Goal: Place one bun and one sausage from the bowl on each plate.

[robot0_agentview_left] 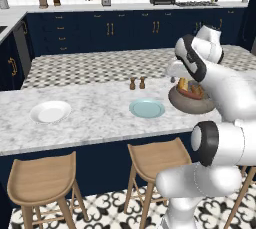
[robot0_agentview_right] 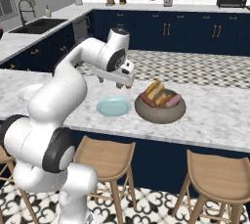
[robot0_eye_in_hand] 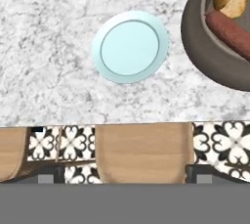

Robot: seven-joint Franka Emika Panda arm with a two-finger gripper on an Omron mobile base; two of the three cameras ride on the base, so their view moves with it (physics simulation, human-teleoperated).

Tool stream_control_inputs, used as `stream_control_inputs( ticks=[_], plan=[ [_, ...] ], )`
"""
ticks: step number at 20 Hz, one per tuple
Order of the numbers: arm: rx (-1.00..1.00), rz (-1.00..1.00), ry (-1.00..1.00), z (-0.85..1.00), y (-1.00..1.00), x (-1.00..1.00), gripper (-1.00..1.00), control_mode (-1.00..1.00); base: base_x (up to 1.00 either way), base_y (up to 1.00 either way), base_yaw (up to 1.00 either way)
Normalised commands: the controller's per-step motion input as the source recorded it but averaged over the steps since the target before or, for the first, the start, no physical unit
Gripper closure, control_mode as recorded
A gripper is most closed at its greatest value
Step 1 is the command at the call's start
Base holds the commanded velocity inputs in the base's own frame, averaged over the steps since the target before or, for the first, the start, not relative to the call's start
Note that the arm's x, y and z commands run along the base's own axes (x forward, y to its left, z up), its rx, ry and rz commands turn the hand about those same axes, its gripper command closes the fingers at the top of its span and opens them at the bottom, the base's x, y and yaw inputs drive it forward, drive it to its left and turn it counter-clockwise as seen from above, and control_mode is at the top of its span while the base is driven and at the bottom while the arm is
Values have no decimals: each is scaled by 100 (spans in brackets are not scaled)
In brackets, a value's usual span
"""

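So claw (robot0_agentview_right: 124, 85) hangs wide open & empty, above counter betw. blue-green plate (robot0_agentview_right: 114, 106) & bowl (robot0_agentview_right: 160, 108); buns (robot0_agentview_right: 155, 90), sausages (robot0_agentview_right: 170, 100) lie in bowl, near counter's front edge.

Pale blue-green plate (robot0_eye_in_hand: 130, 47) at centre frame, white plate (robot0_agentview_left: 50, 111) at left, grey-brown bowl (robot0_agentview_right: 160, 112), golden-orange buns (robot0_agentview_right: 154, 90), reddish-brown sausage (robot0_eye_in_hand: 229, 31), grey-veined white marble table (robot0_agentview_left: 95, 123).
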Motion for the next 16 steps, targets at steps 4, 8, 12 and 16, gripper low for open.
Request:
stream_control_inputs(
  ticks=[4, 8, 12, 16],
  plan=[
    [0, -25, -1, -28, -73, 94, -100, -100, 0, 0, 0],
    [0, -35, 0, -66, -85, 100, -100, -100, 0, 0, 0],
    [-2, -31, 1, -61, -79, 99, -100, -100, 0, 0, 0],
    [-14, -12, -3, -34, -18, 75, -100, -100, 0, 0, 0]
  ],
)
